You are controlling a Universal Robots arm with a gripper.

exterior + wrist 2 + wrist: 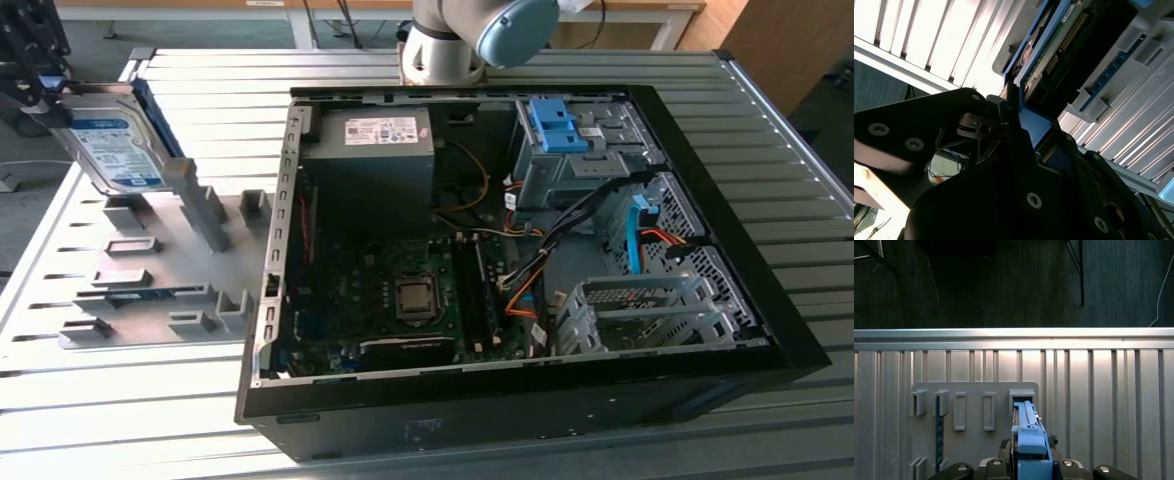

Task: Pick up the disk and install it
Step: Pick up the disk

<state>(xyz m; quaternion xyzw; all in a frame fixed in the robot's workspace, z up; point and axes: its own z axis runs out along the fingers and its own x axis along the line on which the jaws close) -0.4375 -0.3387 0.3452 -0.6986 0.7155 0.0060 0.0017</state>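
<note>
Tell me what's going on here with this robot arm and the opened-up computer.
The arm's gripper is closed on the disk, a silver drive in a blue carrier, holding it tilted over the grey holder tray at the exterior view's left. The open computer case sits on the table at the exterior view's right. The disk is not yet installed in it.

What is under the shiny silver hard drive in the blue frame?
A grey holder plate with upright slots, lying on the ribbed metal table. The blue-framed silver hard drive covers the spot beneath.
</note>
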